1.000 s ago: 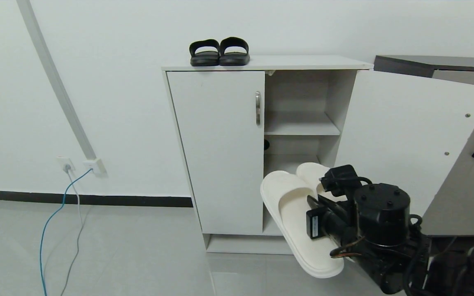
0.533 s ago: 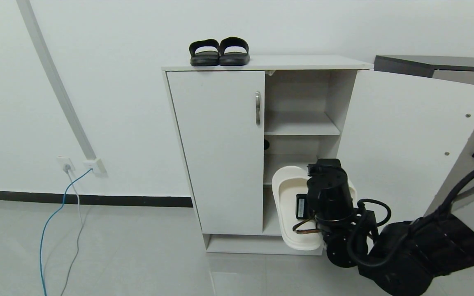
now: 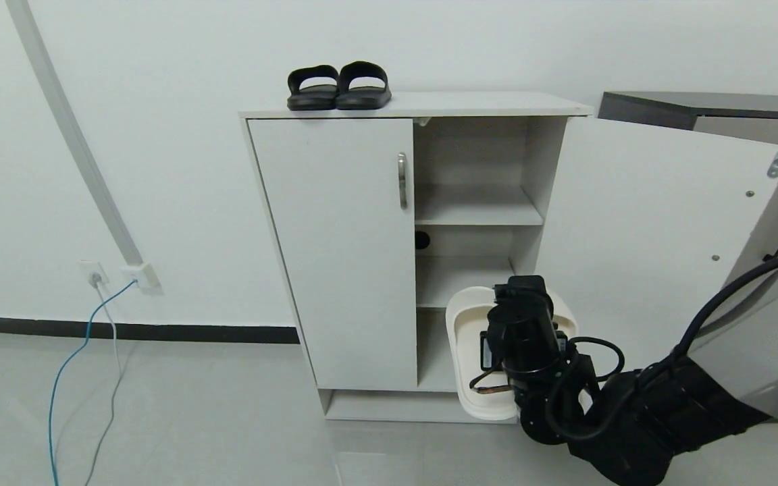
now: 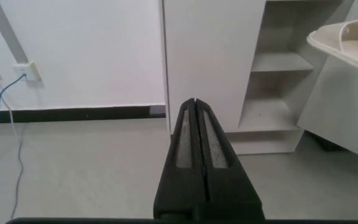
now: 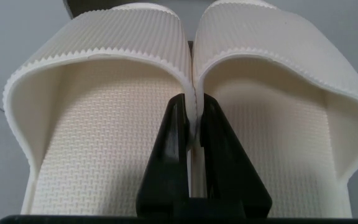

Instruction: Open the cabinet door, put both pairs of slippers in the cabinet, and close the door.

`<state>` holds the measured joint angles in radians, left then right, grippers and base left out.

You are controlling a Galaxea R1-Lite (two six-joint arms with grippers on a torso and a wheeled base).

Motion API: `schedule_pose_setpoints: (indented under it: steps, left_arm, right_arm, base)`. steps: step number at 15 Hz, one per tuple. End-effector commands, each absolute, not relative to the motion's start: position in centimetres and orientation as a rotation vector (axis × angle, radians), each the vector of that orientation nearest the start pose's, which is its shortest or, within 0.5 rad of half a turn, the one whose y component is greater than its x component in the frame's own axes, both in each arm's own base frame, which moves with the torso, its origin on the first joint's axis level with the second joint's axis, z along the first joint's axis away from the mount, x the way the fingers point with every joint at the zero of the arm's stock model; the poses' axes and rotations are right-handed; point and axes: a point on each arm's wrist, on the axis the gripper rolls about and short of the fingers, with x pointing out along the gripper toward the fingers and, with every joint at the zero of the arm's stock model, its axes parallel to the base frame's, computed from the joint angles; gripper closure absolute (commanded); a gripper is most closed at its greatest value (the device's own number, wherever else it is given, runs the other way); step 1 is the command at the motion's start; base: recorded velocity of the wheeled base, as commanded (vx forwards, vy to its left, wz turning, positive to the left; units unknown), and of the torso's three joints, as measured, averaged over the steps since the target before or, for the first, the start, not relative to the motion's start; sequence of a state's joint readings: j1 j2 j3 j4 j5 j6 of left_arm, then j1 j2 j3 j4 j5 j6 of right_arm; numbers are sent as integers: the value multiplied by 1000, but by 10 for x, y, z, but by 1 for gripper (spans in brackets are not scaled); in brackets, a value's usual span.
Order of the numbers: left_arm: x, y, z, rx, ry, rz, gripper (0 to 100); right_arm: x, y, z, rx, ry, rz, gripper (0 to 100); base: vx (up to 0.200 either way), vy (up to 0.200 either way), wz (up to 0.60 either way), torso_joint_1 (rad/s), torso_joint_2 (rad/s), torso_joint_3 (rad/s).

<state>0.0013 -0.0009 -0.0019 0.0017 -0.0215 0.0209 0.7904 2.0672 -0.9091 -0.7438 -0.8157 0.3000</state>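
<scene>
Two-fingered right gripper clamped on touching inner edges of cream ribbed foam slippers | pair tilted at white wooden cabinet lower opening, beside open door | left gripper closed, empty | black slide slippers on top | risk: thin pinch slips, toes snag shelf.

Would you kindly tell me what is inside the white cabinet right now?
Its open half shows bare shelves. The white slippers, gripped by the right claw, cover part of the lower compartment; the shut left door hides the rest.
</scene>
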Motion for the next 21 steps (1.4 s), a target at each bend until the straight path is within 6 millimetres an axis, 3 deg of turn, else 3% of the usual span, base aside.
schedule_pose_setpoints:
  steps: [1, 8, 21]
  left_arm:
    - [-23, -1, 76, 20, 1, -20, 100]
    - [-23, 0, 76, 14, 1, -18, 100]
    - [-23, -1, 76, 12, 6, -20, 100]
  right_arm:
    - [273, 253, 90, -10, 291, -62, 100]
    - [289, 285, 57, -18, 267, 62, 100]
    - [292, 287, 36, -26, 281, 54, 100]
  base:
    - [0, 0, 0, 0, 0, 0]
    - [0, 0, 0, 0, 0, 0]
    - [0, 0, 0, 0, 0, 0]
